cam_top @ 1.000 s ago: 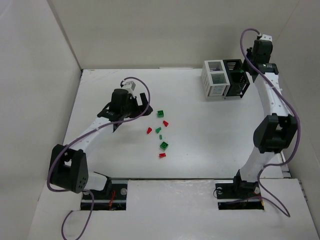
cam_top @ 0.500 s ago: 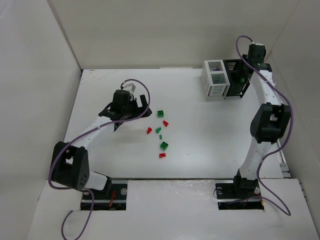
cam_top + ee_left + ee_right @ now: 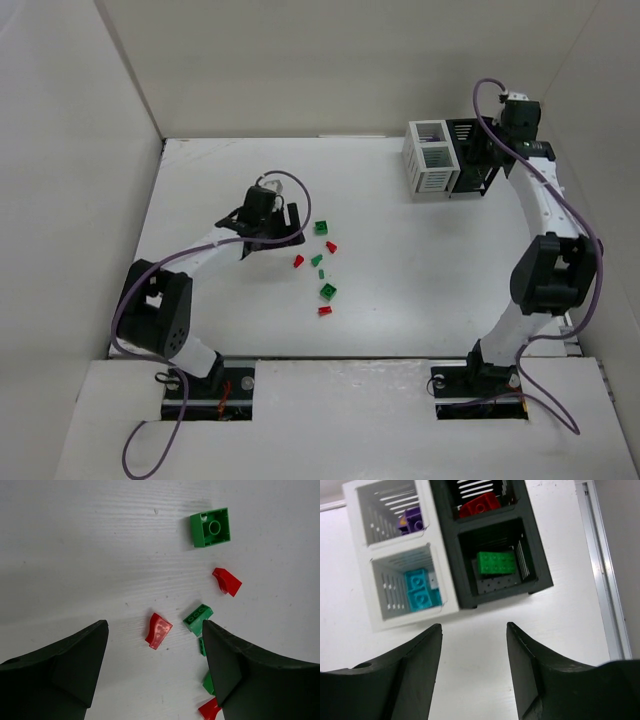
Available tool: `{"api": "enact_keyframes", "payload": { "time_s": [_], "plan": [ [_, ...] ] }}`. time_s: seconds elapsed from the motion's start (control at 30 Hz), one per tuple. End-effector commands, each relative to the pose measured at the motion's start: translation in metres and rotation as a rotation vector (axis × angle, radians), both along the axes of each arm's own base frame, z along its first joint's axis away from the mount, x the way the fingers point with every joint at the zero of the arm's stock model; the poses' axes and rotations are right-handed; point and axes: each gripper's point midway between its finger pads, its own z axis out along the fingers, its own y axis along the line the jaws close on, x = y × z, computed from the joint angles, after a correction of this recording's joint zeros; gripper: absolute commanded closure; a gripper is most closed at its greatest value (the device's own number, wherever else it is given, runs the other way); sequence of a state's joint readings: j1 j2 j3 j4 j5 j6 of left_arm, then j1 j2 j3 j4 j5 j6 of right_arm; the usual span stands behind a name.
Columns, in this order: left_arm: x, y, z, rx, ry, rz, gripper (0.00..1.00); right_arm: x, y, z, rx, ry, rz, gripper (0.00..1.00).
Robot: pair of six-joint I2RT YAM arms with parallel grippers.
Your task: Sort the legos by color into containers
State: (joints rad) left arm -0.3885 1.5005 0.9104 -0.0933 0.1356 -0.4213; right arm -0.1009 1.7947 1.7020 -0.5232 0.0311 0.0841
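White desk (image 3: 420,290), faint wood grain, a few dark specks. Plain white back wall (image 3: 330,60) and left wall (image 3: 60,180). Aluminium rail (image 3: 602,565) along desk's right edge. White board (image 3: 350,420) across near edge, two cutouts.

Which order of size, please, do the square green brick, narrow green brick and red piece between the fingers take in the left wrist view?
1. square green brick
2. red piece and narrow green brick: look alike.
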Motion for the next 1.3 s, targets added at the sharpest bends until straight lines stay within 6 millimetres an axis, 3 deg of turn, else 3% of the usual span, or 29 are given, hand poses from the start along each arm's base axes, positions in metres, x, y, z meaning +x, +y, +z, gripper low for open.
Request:
{"api": "enact_keyframes", "payload": {
  "time_s": [0.0, 0.13, 0.23, 0.37, 0.4, 0.47, 0.5, 0.53, 0.57, 0.63, 0.67, 0.73, 0.77, 0.87, 0.9, 1.0, 1.2, 1.27],
  "plan": [
    [-0.002, -0.010, -0.001, 0.071, -0.002, -0.023, 0.28, -0.010, 0.021, 0.028, -0.016, -0.088, 0.057, 0.40],
    [-0.008, -0.011, -0.016, 0.135, 0.043, 0.000, 0.29, -0.022, 0.038, 0.021, -0.038, -0.054, 0.086, 0.40],
    [-0.010, -0.017, -0.021, 0.115, 0.051, -0.001, 0.29, -0.027, 0.071, 0.009, -0.023, -0.035, 0.165, 0.40],
    [-0.010, -0.016, -0.015, 0.104, 0.032, 0.013, 0.29, -0.031, 0.141, -0.006, 0.005, -0.007, 0.331, 0.39],
    [-0.010, -0.016, -0.015, 0.104, 0.032, 0.014, 0.29, -0.037, 0.173, -0.013, 0.015, 0.008, 0.407, 0.39],
    [-0.012, -0.015, -0.010, 0.088, 0.015, 0.021, 0.29, -0.039, 0.211, -0.029, 0.018, 0.042, 0.515, 0.36],
    [-0.015, -0.012, -0.007, 0.082, 0.009, 0.038, 0.28, -0.044, 0.245, -0.042, 0.015, 0.071, 0.594, 0.36],
    [-0.014, -0.012, -0.003, 0.076, -0.002, 0.038, 0.28, -0.048, 0.260, -0.037, 0.015, 0.061, 0.626, 0.35],
    [-0.015, -0.010, -0.002, 0.075, -0.005, 0.058, 0.28, -0.051, 0.277, -0.054, 0.011, 0.095, 0.657, 0.35],
    [-0.021, -0.001, -0.006, 0.095, 0.002, 0.095, 0.26, -0.064, 0.318, -0.063, 0.011, 0.111, 0.744, 0.33],
    [-0.024, 0.003, -0.005, 0.095, 0.005, 0.110, 0.23, -0.067, 0.330, -0.081, 0.005, 0.145, 0.768, 0.33],
    [-0.031, 0.010, -0.010, 0.111, 0.014, 0.131, 0.21, -0.080, 0.359, -0.090, 0.009, 0.164, 0.814, 0.31],
    [-0.029, 0.012, -0.004, 0.111, -0.007, 0.141, 0.20, -0.083, 0.369, -0.103, 0.011, 0.183, 0.824, 0.29],
    [-0.039, 0.025, -0.010, 0.121, 0.018, 0.184, 0.14, -0.087, 0.387, -0.113, -0.011, 0.197, 0.809, 0.23],
    [-0.039, 0.028, -0.002, 0.105, 0.009, 0.204, 0.11, -0.086, 0.386, -0.126, -0.017, 0.221, 0.792, 0.21],
    [-0.045, 0.042, 0.000, 0.100, -0.001, 0.244, 0.02, -0.090, 0.398, -0.137, -0.011, 0.235, 0.788, 0.18],
    [-0.054, 0.053, 0.013, 0.086, -0.038, 0.275, 0.00, -0.079, 0.408, -0.147, -0.018, 0.202, 0.716, 0.18],
    [-0.054, 0.052, 0.019, 0.068, -0.052, 0.284, 0.00, -0.074, 0.408, -0.159, -0.019, 0.219, 0.676, 0.18]
  ]
}}
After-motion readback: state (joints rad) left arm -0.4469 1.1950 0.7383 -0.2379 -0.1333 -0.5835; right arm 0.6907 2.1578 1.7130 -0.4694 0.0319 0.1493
